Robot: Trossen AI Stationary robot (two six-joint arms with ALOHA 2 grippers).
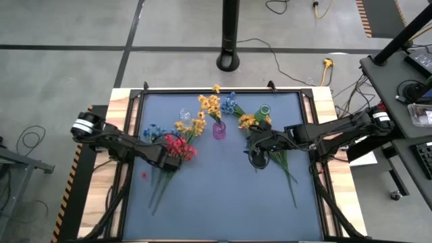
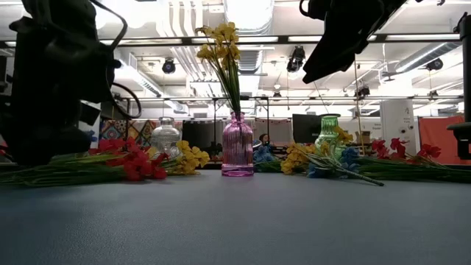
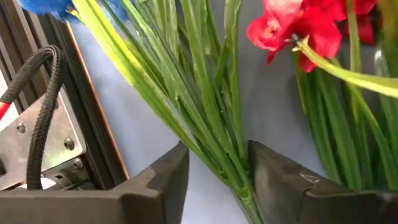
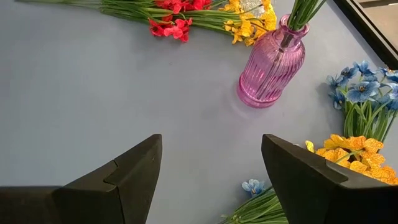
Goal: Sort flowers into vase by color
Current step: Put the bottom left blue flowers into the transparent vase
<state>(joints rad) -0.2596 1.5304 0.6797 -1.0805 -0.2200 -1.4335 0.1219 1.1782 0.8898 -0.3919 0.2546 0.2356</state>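
the left jaws (image 3: 214, 180) stand apart around a bundle of green stems (image 3: 205, 106) that runs up between the two fingers; whether the fingers press the stems cannot be told. just beyond them lie red blossoms (image 3: 298, 28), with a blue blossom (image 3: 46, 6) to one side next to the bench's dark frame rail (image 3: 93, 118). seen from above, this gripper sits low over the left part of the bench, on the red flowers (image 1: 179, 148), whose stems trail toward the front edge; a few blue flowers (image 1: 154, 131) lie just behind, toward the left edge, and a loose red petal (image 1: 144, 175) lies nearer the front.

the right jaws (image 4: 211, 168) are wide apart and hold nothing, raised over bare blue mat (image 4: 93, 93) at the right of centre. ahead of them stands a pink vase (image 4: 270, 68) with yellow flowers (image 1: 209, 104) upright in it, near the middle of the back half of the bench. beside the right gripper lie yellow-orange blossoms (image 4: 351, 152) and blue ones (image 4: 364, 87), close together, and one small blue blossom (image 4: 253, 186) near the finger.

a green vase (image 1: 263, 111) stands right of the pink one, a clear vase (image 1: 184, 113) left of it. more yellow sprigs (image 1: 189, 127) lie between the clear vase and the red heap.
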